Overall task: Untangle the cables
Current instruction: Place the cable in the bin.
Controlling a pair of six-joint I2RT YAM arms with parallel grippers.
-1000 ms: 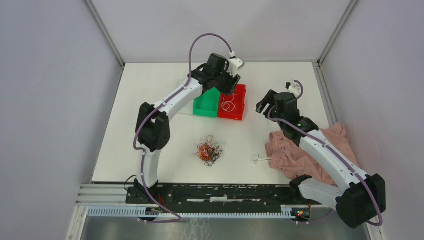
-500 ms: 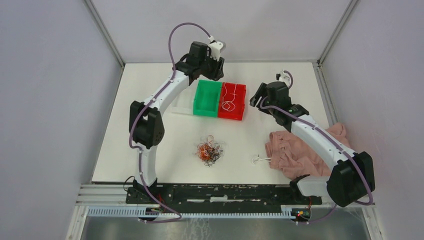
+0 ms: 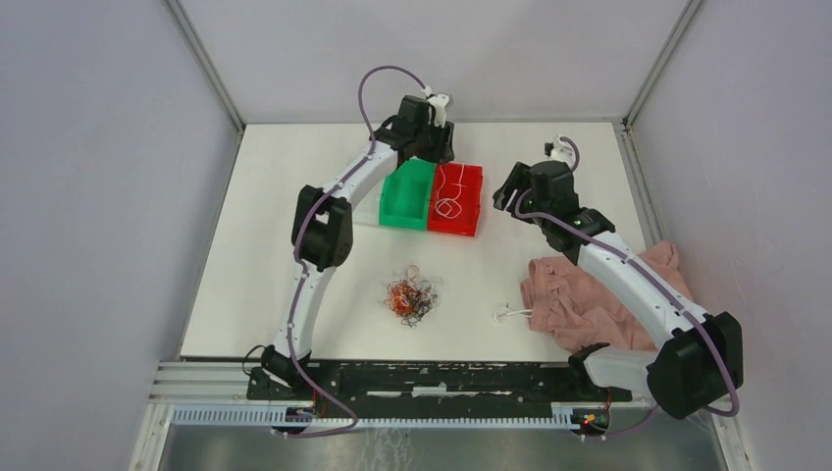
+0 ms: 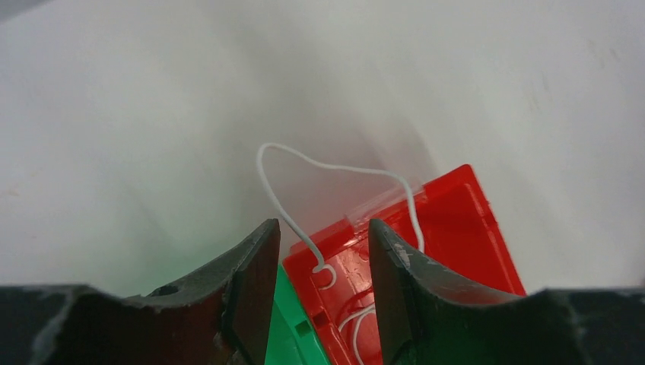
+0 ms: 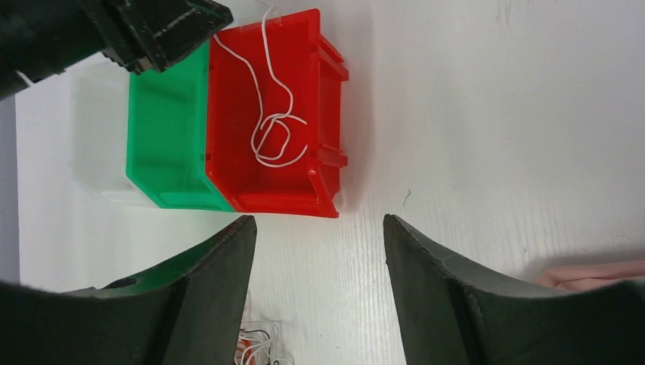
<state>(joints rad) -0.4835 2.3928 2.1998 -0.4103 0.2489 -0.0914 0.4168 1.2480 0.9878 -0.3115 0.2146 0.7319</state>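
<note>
A fist-sized tangle of orange, black and white cables lies on the table in front of the bins; its edge shows in the right wrist view. One white cable lies coiled in the red bin. In the left wrist view this white cable loops up over the red bin's far rim. My left gripper is open and empty above that rim. Another white cable lies by the cloth. My right gripper is open and empty, right of the red bin.
A green bin stands against the red bin's left side, and a clear bin stands left of that. A pink cloth lies at the right under the right arm. Grey walls close in the table.
My left gripper moved off the red bin, swung left and back, then came down to the bin's far rim; the white cable stays in the bin. My right gripper edged slightly back.
</note>
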